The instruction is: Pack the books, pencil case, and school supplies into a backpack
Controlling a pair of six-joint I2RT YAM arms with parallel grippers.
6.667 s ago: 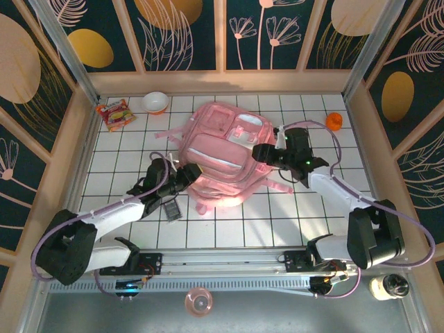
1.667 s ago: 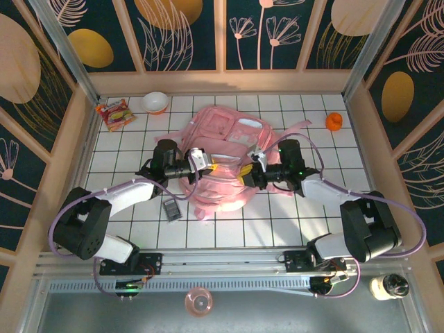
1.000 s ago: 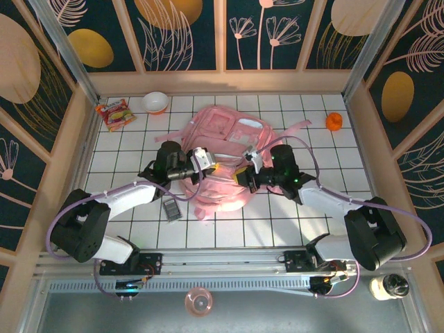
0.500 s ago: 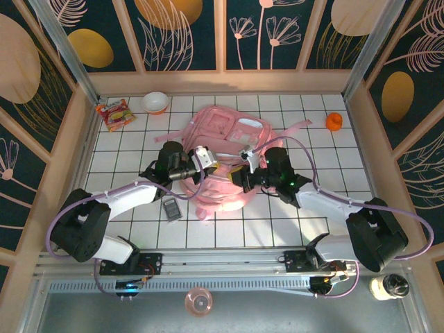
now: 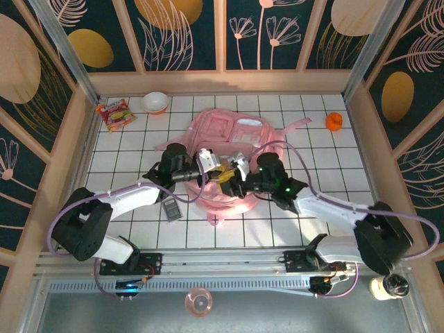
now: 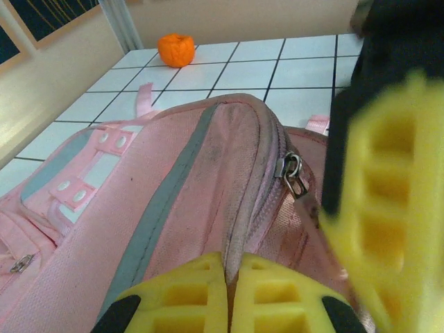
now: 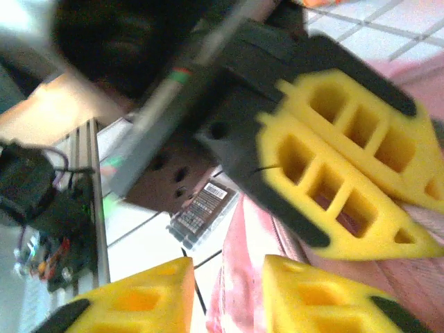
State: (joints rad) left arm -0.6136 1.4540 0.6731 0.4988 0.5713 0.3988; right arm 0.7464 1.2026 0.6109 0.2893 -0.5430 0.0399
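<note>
The pink backpack (image 5: 223, 142) lies flat in the middle of the table. My left gripper (image 5: 210, 166) is shut on a raised fold of its fabric beside the zip seam (image 6: 243, 208), and a metal zip pull (image 6: 294, 173) hangs just to the right. My right gripper (image 5: 229, 183) stands open right against the left one, with pink fabric (image 7: 239, 277) in the gap between its fingers. The dark grey package (image 5: 171, 208) lies on the tiles left of the bag, also in the right wrist view (image 7: 202, 209). The books and pencil case are out of view.
A red-and-yellow snack packet (image 5: 114, 113) and a small bowl (image 5: 155, 102) sit at the back left. A small orange thing (image 5: 334, 121) lies at the back right. Pink straps (image 5: 295, 127) trail from the bag. Low wooden walls ring the tiled table.
My right gripper has slid left along the backpack to meet the left one, and its jaws have partly closed. The bag's near end has bunched and shifted. The left gripper has shut.
</note>
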